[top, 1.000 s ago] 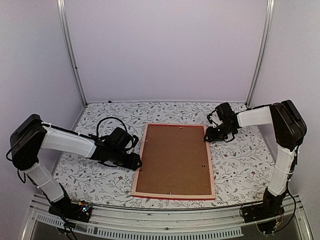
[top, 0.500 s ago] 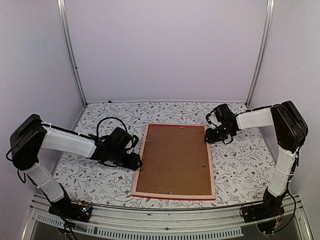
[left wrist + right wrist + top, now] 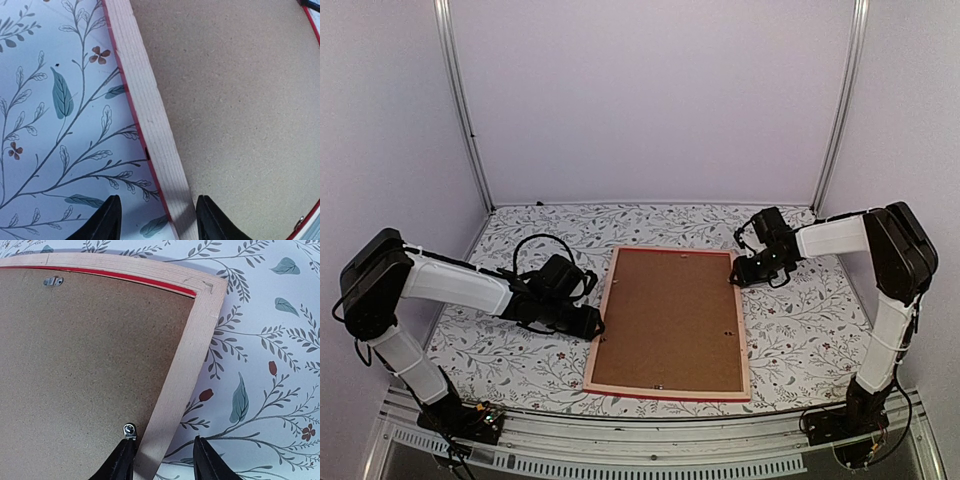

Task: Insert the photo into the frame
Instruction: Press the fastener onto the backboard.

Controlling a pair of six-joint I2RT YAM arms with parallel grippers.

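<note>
Barely any change: frame (image 3: 670,392) stayed face-down at picture centre on the desk (image 3: 800,330), backing board (image 3: 665,315) up, photo not visible; right arm only nudged at its upper-right corner; left fingers (image 3: 107,220) and right fingers (image 3: 122,462) sat open, straddling the side rails; no real progress.

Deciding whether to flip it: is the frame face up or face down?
Face down: the frame shows its pale wood back and brown backing board upward; only a thin red edge shows.
</note>
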